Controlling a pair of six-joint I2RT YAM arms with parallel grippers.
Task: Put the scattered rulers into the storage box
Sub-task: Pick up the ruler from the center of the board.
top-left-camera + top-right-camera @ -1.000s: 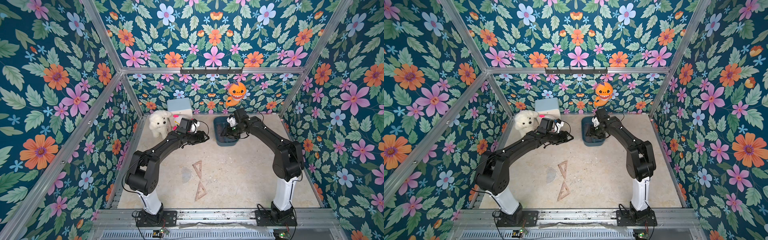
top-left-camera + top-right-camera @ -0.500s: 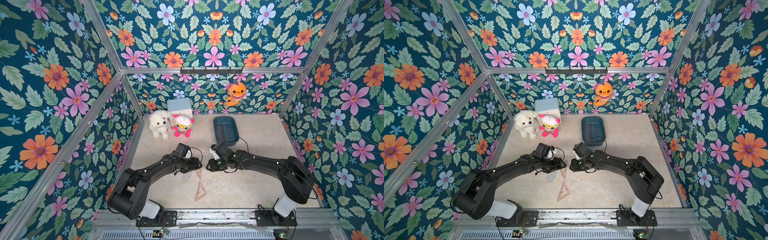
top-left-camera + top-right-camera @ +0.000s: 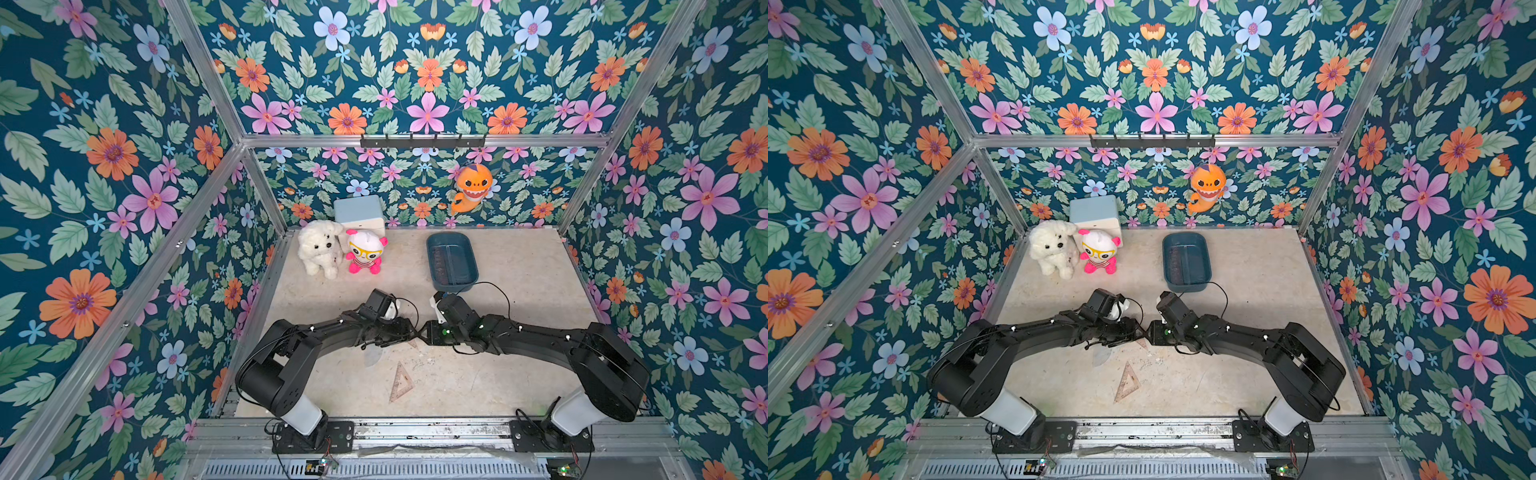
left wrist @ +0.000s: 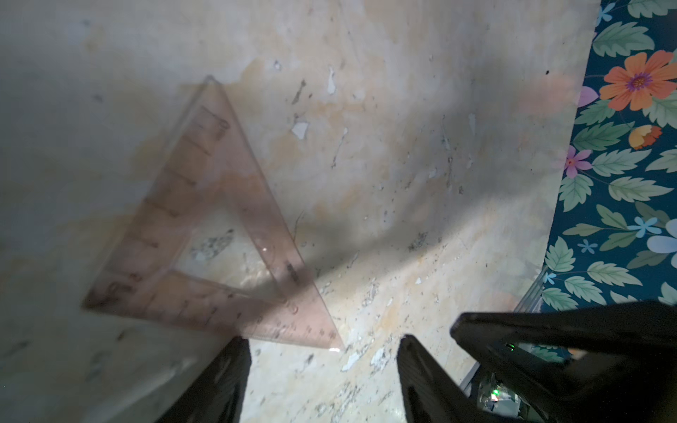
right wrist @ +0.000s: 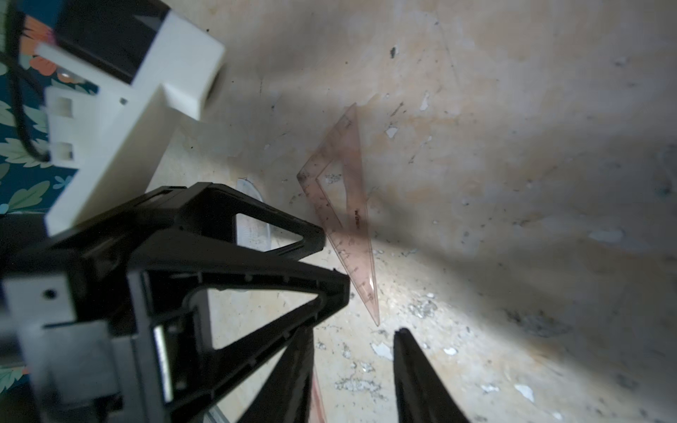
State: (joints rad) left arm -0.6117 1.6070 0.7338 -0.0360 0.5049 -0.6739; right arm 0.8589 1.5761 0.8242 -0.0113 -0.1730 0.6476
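The pale beige, scuffed surface carries everything. Both black arms reach low over it and meet almost tip to tip on the robot's side of the dark teal, shallow rectangular plastic storage box, near it but apart from it. The box stands by the back wall. Thin dark-marked strips lie along its floor, too faint to name. To the left of the box sit a white plush dog and a pink-and-white doll with yellow glasses.

The left gripper has its jaws spread wide, with only bare surface between them. The right gripper has its jaws apart too, by a narrower gap. A sliver of pink plastic shows beside one finger, and whether it touches cannot be told.

A transparent pink-brown triangular plastic set square lies flat, farther from the box than the grippers are and clear of both arms. Each wrist view shows such a triangle flat just beyond the fingertips. A corner of a second set square pokes out under the meeting grippers. A clear semicircular plastic protractor lies flat under the left arm, well apart from the box.
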